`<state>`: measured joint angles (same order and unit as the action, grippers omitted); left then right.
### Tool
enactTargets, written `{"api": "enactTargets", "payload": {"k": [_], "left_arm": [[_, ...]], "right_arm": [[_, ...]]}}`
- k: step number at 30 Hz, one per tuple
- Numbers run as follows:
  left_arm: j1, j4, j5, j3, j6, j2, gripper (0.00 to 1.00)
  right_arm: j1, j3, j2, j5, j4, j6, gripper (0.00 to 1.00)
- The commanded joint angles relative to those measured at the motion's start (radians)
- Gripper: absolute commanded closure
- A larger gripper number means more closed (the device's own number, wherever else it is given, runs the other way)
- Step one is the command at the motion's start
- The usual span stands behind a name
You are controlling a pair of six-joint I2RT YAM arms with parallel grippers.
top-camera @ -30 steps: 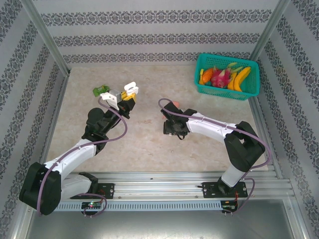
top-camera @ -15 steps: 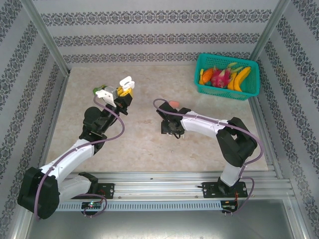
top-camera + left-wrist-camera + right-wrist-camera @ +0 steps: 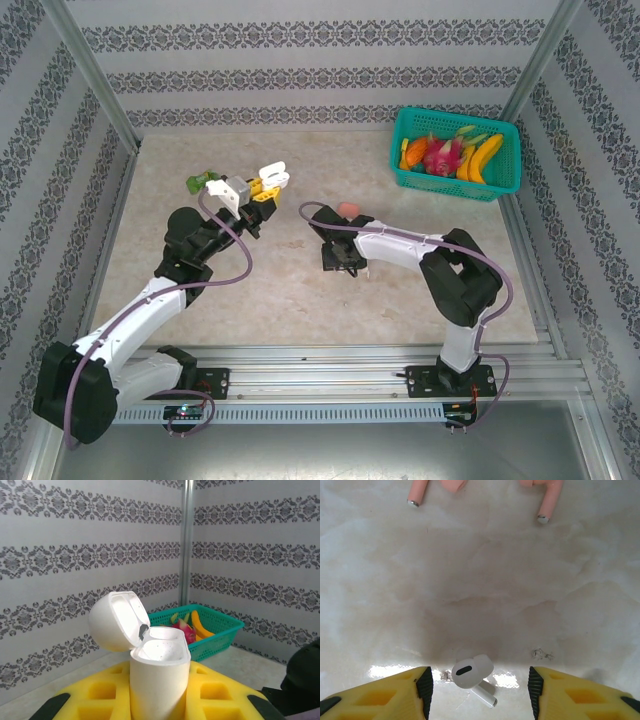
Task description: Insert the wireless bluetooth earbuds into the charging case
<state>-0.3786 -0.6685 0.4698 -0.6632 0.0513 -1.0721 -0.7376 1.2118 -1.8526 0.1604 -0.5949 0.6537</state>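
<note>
Our left jaws are clamping the white case (image 3: 159, 680), lid open for loading; our right jaws are straddling a white earbud (image 3: 471, 672), parted, not gripping.

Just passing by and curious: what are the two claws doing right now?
Left gripper: shut on the open white case.
Right gripper: open, either side of a white earbud on the table.

Beige marble-look tabletop (image 3: 290, 300), boxed in by white walls (image 3: 320, 60) with dark damask bands, aluminium corner posts (image 3: 95, 80), even lighting.
</note>
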Motion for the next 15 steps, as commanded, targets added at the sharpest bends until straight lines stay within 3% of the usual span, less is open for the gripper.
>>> {"api": "enactTargets", "payload": {"k": [1, 15], "left_arm": [[-0.008, -0.026, 0.067, 0.005, -0.025, 0.0, 1.0], [-0.008, -0.072, 0.051, 0.042, 0.023, 0.0, 1.0]], "right_arm": [[-0.007, 0.033, -0.021, -0.001, -0.022, -0.06, 0.46], [0.06, 0.059, -0.069, -0.106, -0.036, -0.214, 0.5]]}}
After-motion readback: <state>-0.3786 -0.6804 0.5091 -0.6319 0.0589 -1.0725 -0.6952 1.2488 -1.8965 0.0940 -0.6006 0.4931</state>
